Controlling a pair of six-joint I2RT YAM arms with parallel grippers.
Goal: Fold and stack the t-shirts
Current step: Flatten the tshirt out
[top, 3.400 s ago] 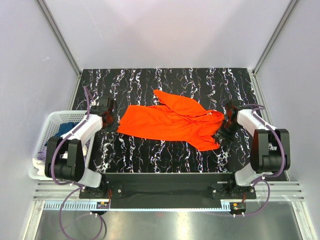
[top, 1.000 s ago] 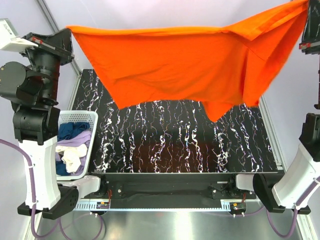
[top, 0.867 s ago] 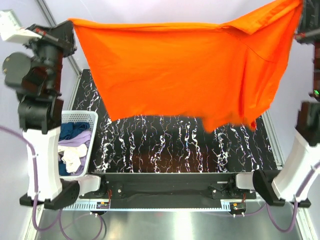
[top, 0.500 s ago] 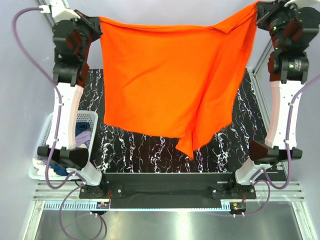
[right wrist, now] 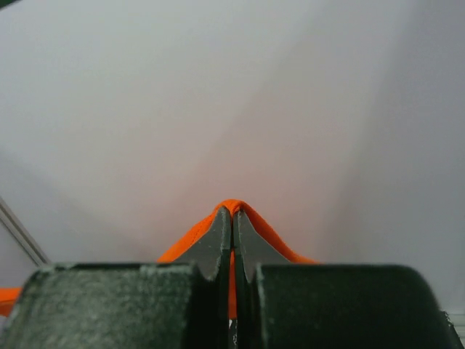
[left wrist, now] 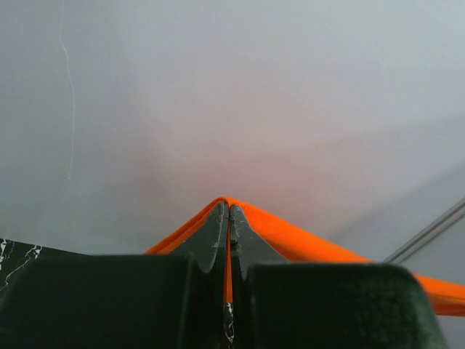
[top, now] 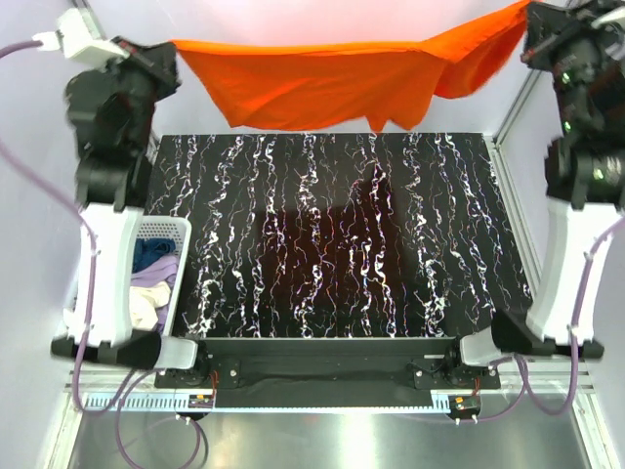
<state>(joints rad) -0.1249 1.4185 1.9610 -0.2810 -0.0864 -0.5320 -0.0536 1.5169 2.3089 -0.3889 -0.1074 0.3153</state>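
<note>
An orange t-shirt (top: 332,83) hangs stretched in the air across the back of the scene, high above the black marbled table (top: 342,244). My left gripper (top: 168,54) is shut on its left corner; the cloth drapes over the closed fingertips in the left wrist view (left wrist: 229,211). My right gripper (top: 532,29) is shut on its right corner, with orange cloth folded over the tips in the right wrist view (right wrist: 232,212). Both arms stand raised high. The shirt sags in the middle and its lower edge points away from the camera.
A white laundry basket (top: 171,234) with blue, lilac and white garments (top: 146,278) stands at the table's left edge. Grey walls and metal frame posts (top: 513,107) enclose the back and sides.
The shirt hung down in front as a broad sheet half a second ago; now it has swung up and back toward the rear wall. Both arms stay raised, still gripping the corners.
</note>
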